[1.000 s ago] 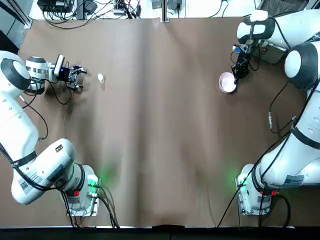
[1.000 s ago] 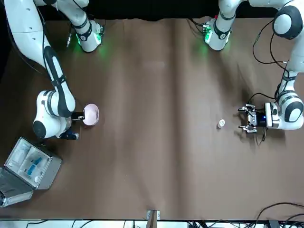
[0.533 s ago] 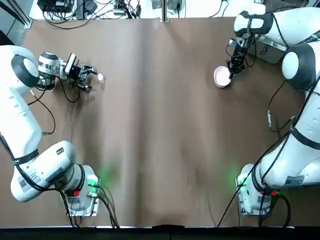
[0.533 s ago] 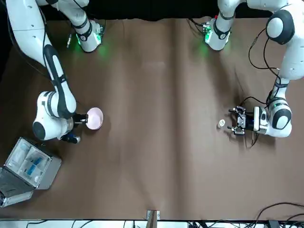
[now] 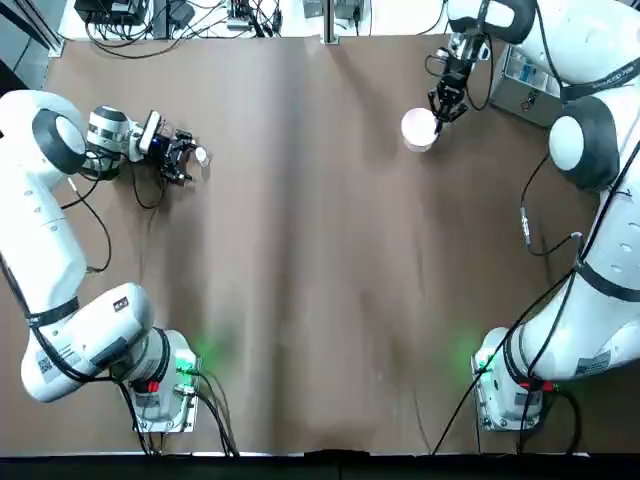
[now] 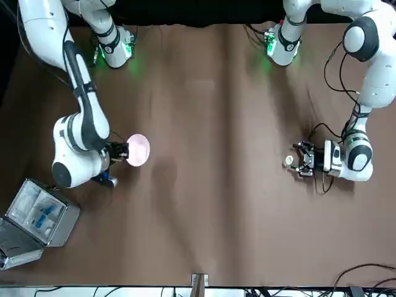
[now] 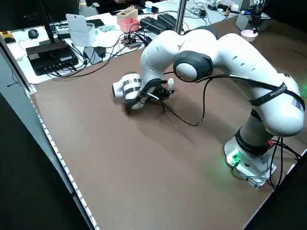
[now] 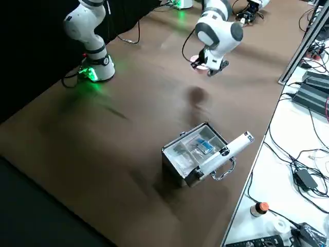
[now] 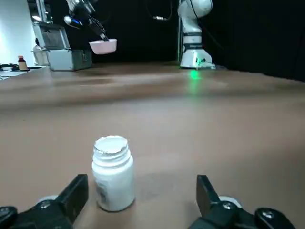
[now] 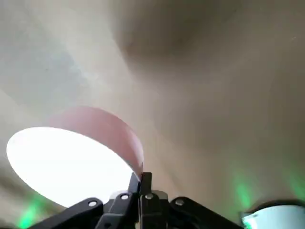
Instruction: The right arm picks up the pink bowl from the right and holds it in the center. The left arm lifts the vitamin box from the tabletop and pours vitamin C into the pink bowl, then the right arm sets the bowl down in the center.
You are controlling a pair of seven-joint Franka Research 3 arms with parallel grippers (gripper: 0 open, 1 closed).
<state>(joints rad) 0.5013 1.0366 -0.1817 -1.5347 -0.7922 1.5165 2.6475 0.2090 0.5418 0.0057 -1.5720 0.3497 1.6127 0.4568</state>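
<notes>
My right gripper (image 5: 440, 108) is shut on the rim of the pink bowl (image 5: 419, 129) and holds it above the tabletop (image 5: 320, 260), at the far right of centre. In the right wrist view the fingers (image 10: 143, 183) pinch the bowl's rim (image 10: 71, 162). The vitamin box (image 5: 201, 155), a small white bottle, stands upright at the far left. My left gripper (image 5: 185, 160) lies low and open just left of it. In the left wrist view the vitamin box (image 9: 112, 172) stands just ahead of the spread fingertips (image 9: 76, 193), nearer one of them and touching neither.
An open grey case (image 6: 34, 219) with blue-white contents sits at the far right corner, also seen in the right side view (image 8: 198, 154). Cables and electronics lie beyond the table's far edge (image 5: 325, 38). Both arm bases (image 5: 160, 385) glow green at the near edge.
The right arm has lifted the bowl and carried it toward the middle. The left gripper has slid right until its open fingers reach the vitamin box.
</notes>
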